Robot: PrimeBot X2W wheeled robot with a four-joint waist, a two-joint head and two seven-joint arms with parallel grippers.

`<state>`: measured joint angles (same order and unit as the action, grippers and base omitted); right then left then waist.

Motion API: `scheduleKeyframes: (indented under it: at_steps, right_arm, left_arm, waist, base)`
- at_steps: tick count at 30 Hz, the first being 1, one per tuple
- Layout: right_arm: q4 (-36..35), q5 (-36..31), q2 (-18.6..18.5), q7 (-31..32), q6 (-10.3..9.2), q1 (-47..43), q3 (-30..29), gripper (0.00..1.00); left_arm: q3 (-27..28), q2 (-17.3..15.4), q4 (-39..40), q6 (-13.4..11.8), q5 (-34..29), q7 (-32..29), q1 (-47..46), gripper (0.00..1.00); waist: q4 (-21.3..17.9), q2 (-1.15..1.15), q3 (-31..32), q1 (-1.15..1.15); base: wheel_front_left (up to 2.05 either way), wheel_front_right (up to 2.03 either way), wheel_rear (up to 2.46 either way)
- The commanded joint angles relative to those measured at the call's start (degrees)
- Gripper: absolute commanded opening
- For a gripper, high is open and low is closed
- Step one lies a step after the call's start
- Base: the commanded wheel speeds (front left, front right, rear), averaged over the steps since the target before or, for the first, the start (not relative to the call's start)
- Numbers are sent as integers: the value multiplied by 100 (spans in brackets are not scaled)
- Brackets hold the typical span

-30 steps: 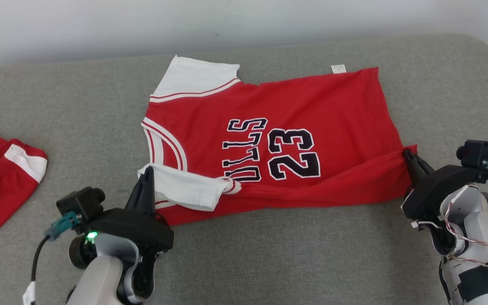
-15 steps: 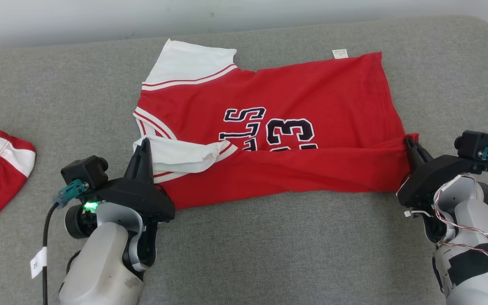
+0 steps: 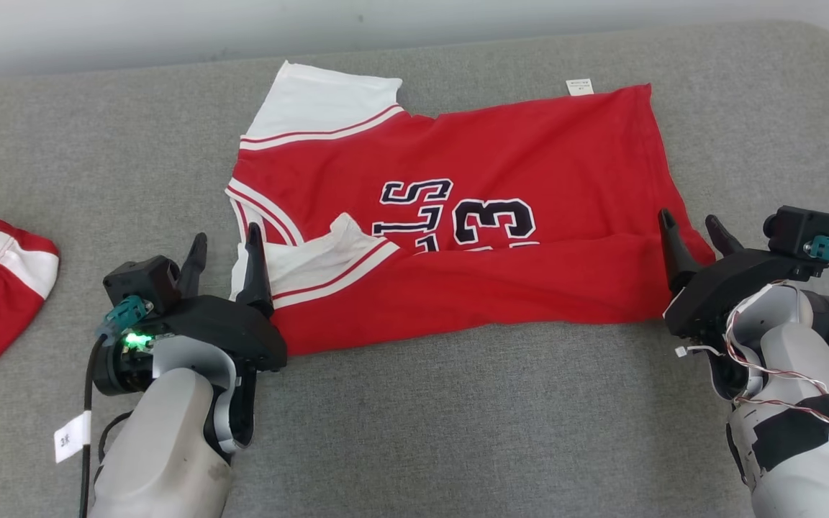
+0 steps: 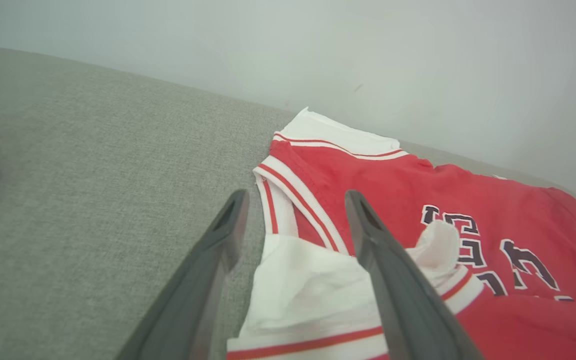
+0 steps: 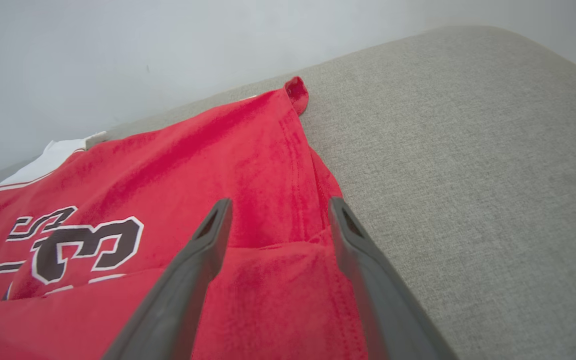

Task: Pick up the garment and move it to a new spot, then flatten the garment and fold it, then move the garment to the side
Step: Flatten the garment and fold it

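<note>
My left gripper [image 3: 227,234] sits spread at the collar end of the red-and-white knit jersey [image 3: 529,144], which lies lengthwise midway along the grey upholstered cushion [image 3: 414,432] (near edge folded over), with my right gripper [image 3: 688,216] equally spread at its hem.

"LLS" and "3" on red jersey [image 3: 529,151]

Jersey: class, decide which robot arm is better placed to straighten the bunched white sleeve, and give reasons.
Left, probably. The left tool stands open right beside the sleeve, pointing along its edge. The right tool is open at the opposite end of the jersey.
</note>
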<state>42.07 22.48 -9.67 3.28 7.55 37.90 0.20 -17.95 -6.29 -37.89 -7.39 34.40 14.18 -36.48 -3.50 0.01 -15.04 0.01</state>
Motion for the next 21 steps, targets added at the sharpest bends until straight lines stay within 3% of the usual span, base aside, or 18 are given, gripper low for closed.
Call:
scheduleKeyframes:
  at_steps: [1,10,14,21]
  right_arm:
    - [-28,67,-31,-28,-11,29,10,100]
    - [-486,-209,-358,-111,-11,-486,-100,100]
    - [-869,-763,-503,-209,-11,-840,-180,100]
    - [-1355,-1465,-126,-142,-11,-1430,-473,100]
  left_arm:
    - [-7,-43,18,-23,-74,43,20,100]
    - [-291,-385,478,-260,-898,107,759,100]
    - [-363,-458,880,-447,-1210,103,1256,100]
    - [-393,-474,1113,-604,-1399,105,1711,100]
  waist:
    - [20,-1,35,-1]
    - [41,-1,327,-1]
    - [52,-1,368,-1]
    - [69,-1,334,-1]
  base:
    - [0,0,0]
    - [0,0,0]
    - [0,0,0]
    - [0,0,0]
